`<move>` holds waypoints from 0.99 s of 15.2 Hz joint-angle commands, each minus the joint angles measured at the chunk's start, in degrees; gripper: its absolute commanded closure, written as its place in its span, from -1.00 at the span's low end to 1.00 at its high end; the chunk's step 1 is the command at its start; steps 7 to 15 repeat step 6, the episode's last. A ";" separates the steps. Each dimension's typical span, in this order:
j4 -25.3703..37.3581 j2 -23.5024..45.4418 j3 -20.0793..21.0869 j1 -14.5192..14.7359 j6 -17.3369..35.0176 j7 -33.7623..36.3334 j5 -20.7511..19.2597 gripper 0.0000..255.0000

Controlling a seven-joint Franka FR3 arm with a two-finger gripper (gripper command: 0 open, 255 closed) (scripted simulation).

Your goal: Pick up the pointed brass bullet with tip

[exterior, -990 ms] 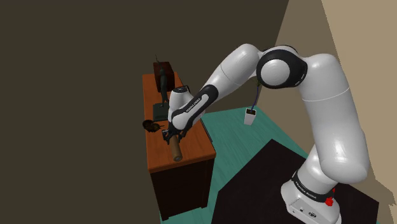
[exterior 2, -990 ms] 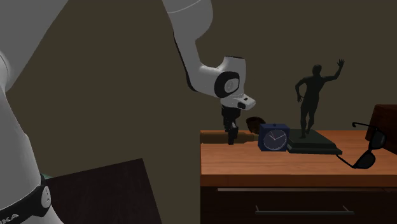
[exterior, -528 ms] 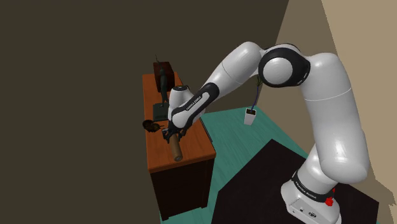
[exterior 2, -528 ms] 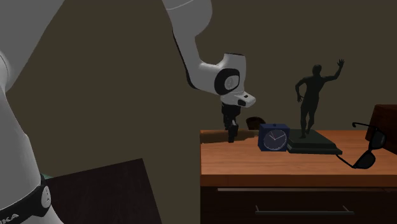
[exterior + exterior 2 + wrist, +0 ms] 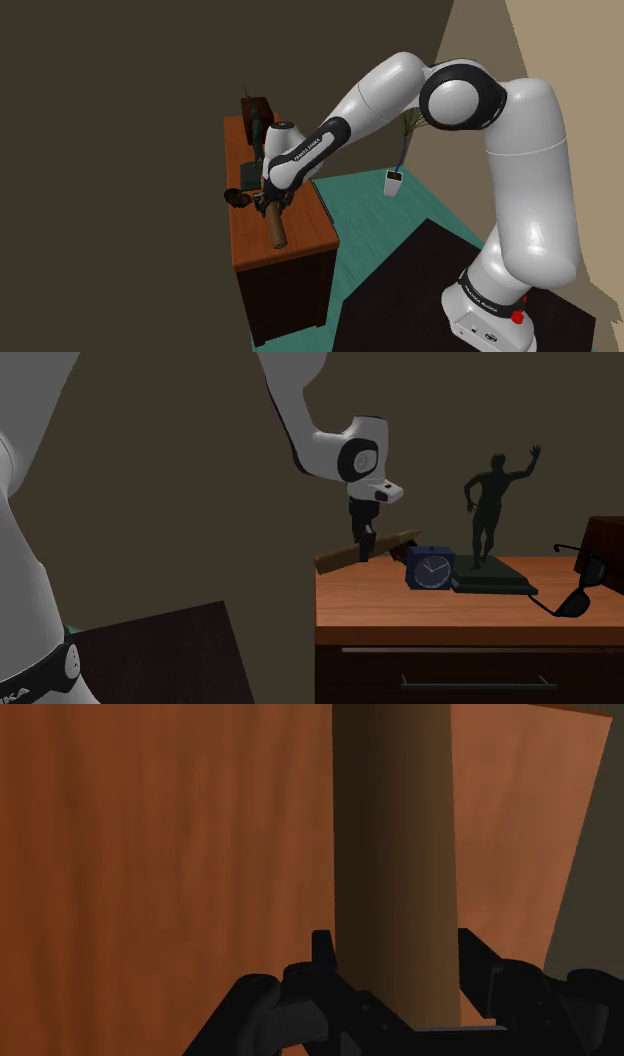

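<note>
Step in hand: lift, grasp already made. You have the pincer (image 5: pixel 365 548) closed on the bullet (image 5: pixel 335 557), its fingers (image 5: pixel 322 956) clasping the brown body. The bullet hangs tilted above the worktop (image 5: pixel 400 607), low end over the left edge, high end near the clock (image 5: pixel 431 569). Next, judged: raise straight up and watch for slip in the tilted grip.

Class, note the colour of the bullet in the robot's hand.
The bullet is plain brown, darker along one side; best in the wrist view.
</note>
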 commanded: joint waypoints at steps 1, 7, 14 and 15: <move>-0.04 -1.27 0.12 -0.12 -1.19 0.01 0.14 1.00; -0.02 -3.02 0.30 -0.27 -2.96 0.01 0.35 1.00; -0.02 -3.02 0.30 -0.27 -2.96 0.01 0.35 1.00; -0.02 -3.02 0.30 -0.27 -2.96 0.01 0.35 1.00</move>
